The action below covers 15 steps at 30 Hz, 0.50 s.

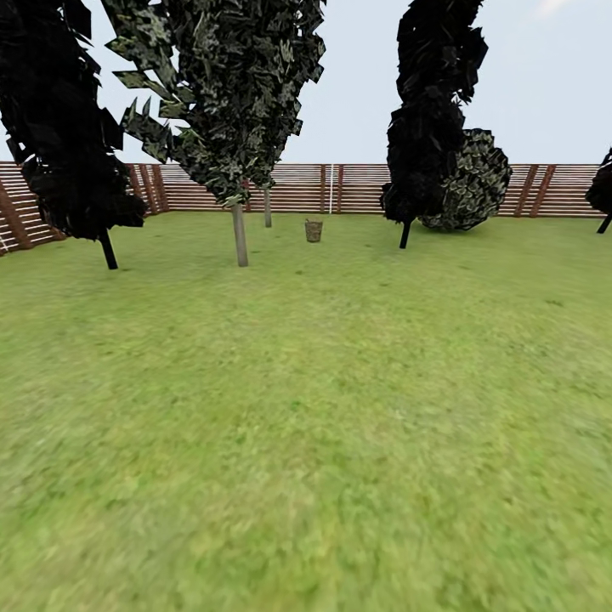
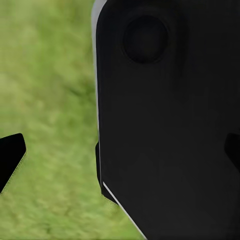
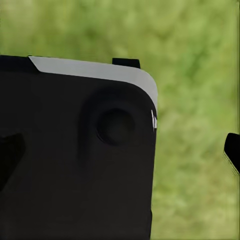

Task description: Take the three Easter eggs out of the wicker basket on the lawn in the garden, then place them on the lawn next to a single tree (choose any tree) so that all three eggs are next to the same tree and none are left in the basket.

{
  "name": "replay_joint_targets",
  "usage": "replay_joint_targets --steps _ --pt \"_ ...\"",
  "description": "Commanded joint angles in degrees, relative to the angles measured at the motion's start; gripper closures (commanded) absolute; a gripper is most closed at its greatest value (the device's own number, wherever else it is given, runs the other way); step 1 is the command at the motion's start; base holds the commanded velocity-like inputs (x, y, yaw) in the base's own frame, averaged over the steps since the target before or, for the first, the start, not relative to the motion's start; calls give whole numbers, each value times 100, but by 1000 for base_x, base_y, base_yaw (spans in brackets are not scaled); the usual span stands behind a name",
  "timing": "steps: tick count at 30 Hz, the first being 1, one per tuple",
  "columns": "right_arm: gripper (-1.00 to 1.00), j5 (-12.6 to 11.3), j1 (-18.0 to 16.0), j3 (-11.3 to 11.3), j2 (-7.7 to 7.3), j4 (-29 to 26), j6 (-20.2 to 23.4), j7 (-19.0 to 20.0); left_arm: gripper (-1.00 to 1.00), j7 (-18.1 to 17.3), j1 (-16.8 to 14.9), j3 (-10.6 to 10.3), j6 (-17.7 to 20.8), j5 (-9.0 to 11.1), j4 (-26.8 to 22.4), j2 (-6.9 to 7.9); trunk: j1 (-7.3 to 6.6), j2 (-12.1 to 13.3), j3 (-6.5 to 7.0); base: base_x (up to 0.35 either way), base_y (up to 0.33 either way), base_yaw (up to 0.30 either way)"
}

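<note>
Here, step: approach; the wicker basket (image 1: pixel 314 230) stands far off, upper centre, on the lawn (image 1: pixel 323 425).
Eggs: too small to tell.
Next: judged, drive closer across open grass.
Nearby: grey-trunked tree (image 1: pixel 240 234) left of basket; fence (image 1: pixel 297 187) behind.
Tools: left tool (image 2: pixel 120 155), right tool (image 3: pixel 120 150) fingertips wide apart, empty.

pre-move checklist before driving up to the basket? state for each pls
1. wicker basket located, far across the lawn, upright: ok.
2. Grass between robot and basket free of obstacles: ok.
3. Eggs in basket: cannot tell, too small.
4. Target tree with grey trunk stands close to the basket: ok.
5. Left tool empty and apart: ok; one fingertip shows at each edge.
6. Right tool empty and apart: ok.
</note>
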Motion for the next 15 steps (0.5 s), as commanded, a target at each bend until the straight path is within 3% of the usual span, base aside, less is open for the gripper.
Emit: replay_joint_targets --steps 1,15 --pt "-100 28 -3 -2 -1 5 -17 -3 -100 1 3 1 -8 -2 -9 0 3 -2 -4 323 0 0" --pt "-100 30 -4 -2 -1 5 -17 -3 -100 1 3 2 -8 -2 -9 0 3 -2 -4 324 0 0"
